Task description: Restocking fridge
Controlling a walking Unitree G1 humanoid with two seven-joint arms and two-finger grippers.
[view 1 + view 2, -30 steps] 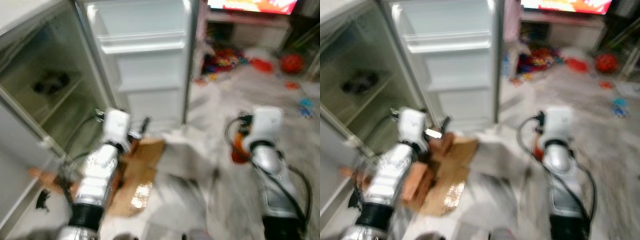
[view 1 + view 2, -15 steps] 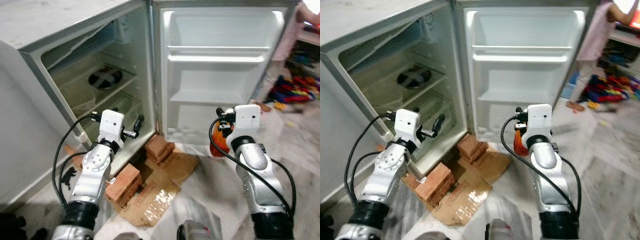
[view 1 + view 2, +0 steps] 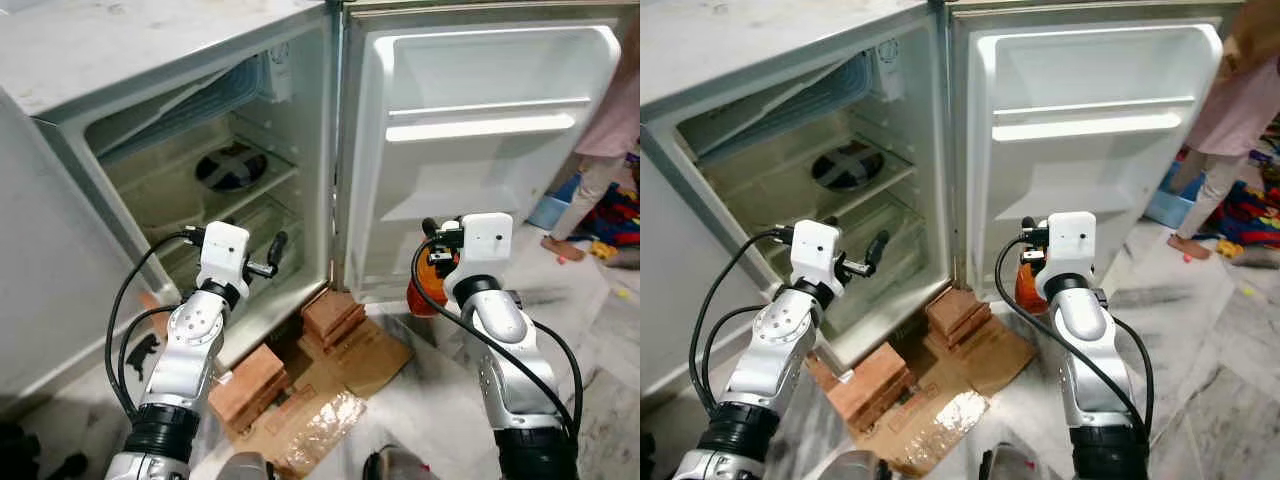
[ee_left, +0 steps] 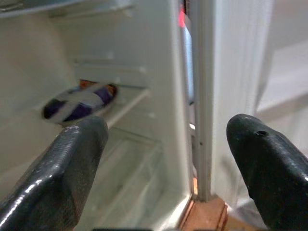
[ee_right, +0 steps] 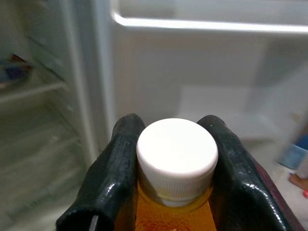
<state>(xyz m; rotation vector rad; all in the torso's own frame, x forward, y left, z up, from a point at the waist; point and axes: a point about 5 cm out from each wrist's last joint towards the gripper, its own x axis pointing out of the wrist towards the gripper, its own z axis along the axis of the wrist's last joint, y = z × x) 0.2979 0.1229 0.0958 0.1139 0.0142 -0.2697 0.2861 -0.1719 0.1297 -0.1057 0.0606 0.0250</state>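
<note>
The fridge (image 3: 60, 90) stands open, its white door (image 3: 480, 190) swung out to the right with a bare door shelf (image 3: 480, 127). A dark packet with white bands (image 3: 232, 168) lies on an inner shelf. My right gripper (image 5: 172, 124) is shut on an orange bottle (image 3: 420, 296) just below its white cap (image 5: 176, 154), and holds it low in front of the door. My left gripper (image 4: 168, 139) is open and holds nothing. It points into the fridge's lower compartment, close to the frame.
Stacked bricks (image 3: 333, 315) and more bricks (image 3: 250, 380) prop the fridge's front, lying on flattened cardboard (image 3: 345, 375). A person in pink (image 3: 612, 140) stands at the right behind the door, near a blue bin (image 3: 553, 211) and scattered toys (image 3: 618, 218).
The camera has swung towards the fridge, which now sits nearer and more central. Both arms have shifted and turned a little, and the right gripper still holds the bottle.
</note>
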